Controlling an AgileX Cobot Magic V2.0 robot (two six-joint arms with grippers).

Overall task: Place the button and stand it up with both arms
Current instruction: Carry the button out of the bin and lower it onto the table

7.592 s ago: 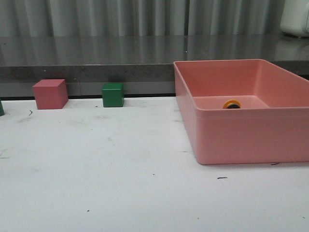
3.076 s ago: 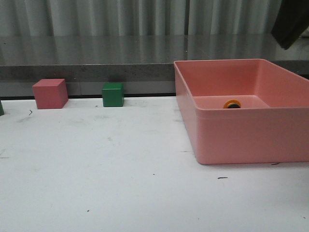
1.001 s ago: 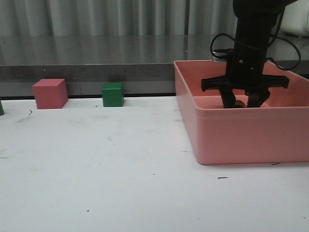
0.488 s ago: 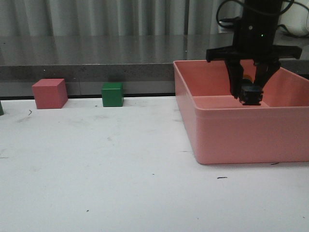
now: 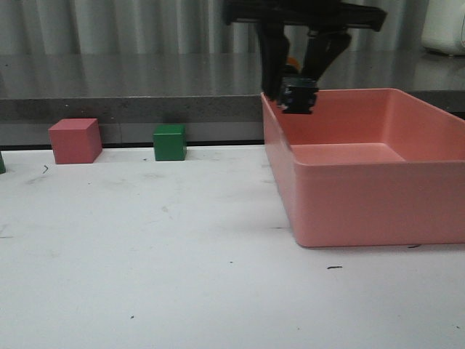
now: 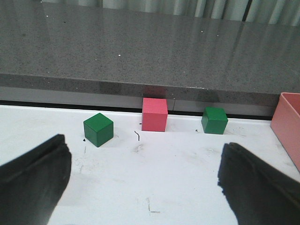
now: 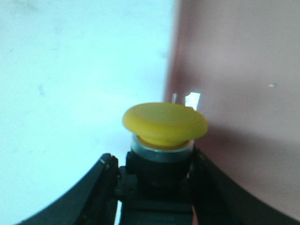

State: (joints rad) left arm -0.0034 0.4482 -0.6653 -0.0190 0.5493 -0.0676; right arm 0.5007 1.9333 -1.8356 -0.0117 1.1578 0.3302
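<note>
My right gripper [image 5: 298, 91] is shut on the button [image 5: 298, 97] and holds it in the air above the left wall of the pink bin [image 5: 363, 196]. In the front view only the dark base and a bit of orange-yellow cap show between the fingers. In the right wrist view the yellow domed cap [image 7: 165, 123] sits above the black collar, with the fingers [image 7: 101, 187] clamped on the dark base, over the bin's edge. My left gripper [image 6: 145, 187] is open and empty above the white table; it does not show in the front view.
A pink cube [image 5: 75, 140] and a green cube [image 5: 170, 142] stand at the table's back edge left of the bin. The left wrist view shows a second green cube [image 6: 98, 129], the pink cube [image 6: 154, 114] and the other green cube [image 6: 214, 120]. A grey counter [image 5: 145, 80] runs behind.
My right gripper came down into the bin, shut on the button, lifted it out and moved left to above the bin's left wall. The bin floor now holds nothing visible.
</note>
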